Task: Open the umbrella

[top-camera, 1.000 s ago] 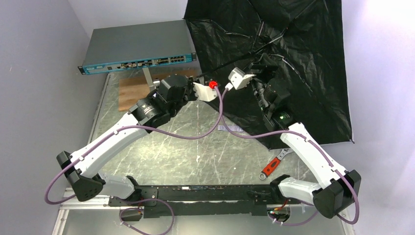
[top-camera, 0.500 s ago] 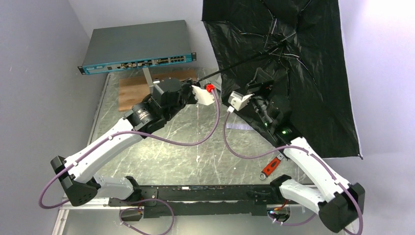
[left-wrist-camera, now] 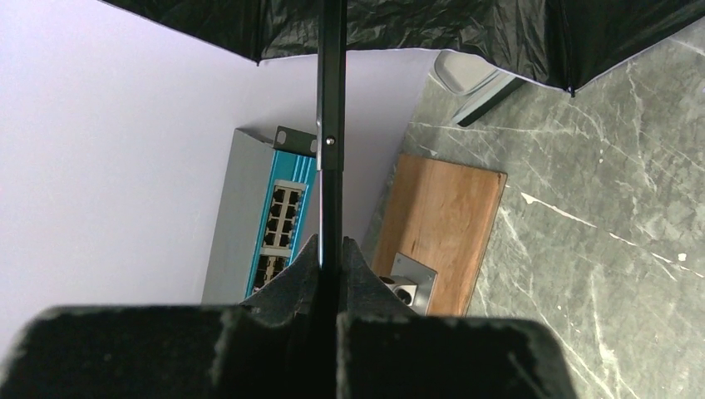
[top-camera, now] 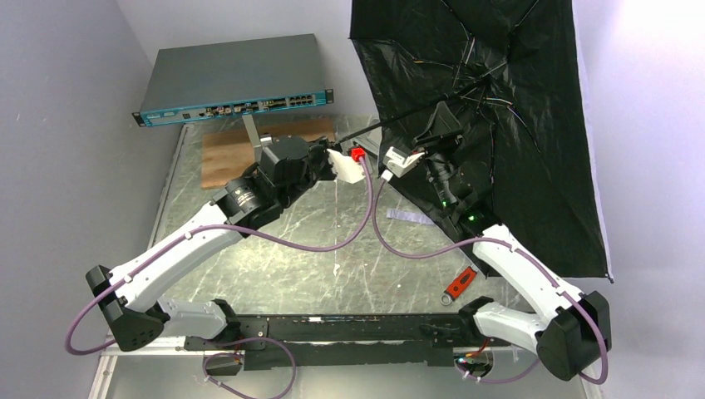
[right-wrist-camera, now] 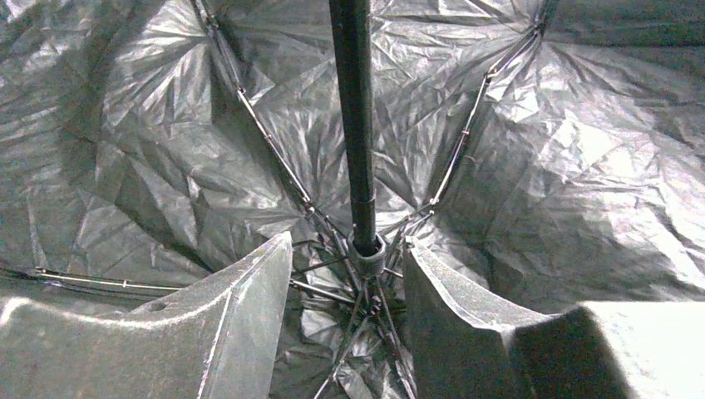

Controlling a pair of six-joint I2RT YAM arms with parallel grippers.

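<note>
Here, umbrella (top-camera: 515, 125) spread, left pincer (left-wrist-camera: 331, 245) clamping shaft (left-wrist-camera: 331, 100) (switch (top-camera: 233, 79) lettering unreadable)

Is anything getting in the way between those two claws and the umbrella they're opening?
Nothing visible does. The left gripper is shut directly on the black shaft of the umbrella. The right gripper, open, straddles the sliding collar on that shaft, inside the black canopy.

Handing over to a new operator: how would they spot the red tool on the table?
Find the open black umbrella on the right. By its near edge, the red tool lies on the table beside the right arm's white link. Nothing else lying there is red.
</note>
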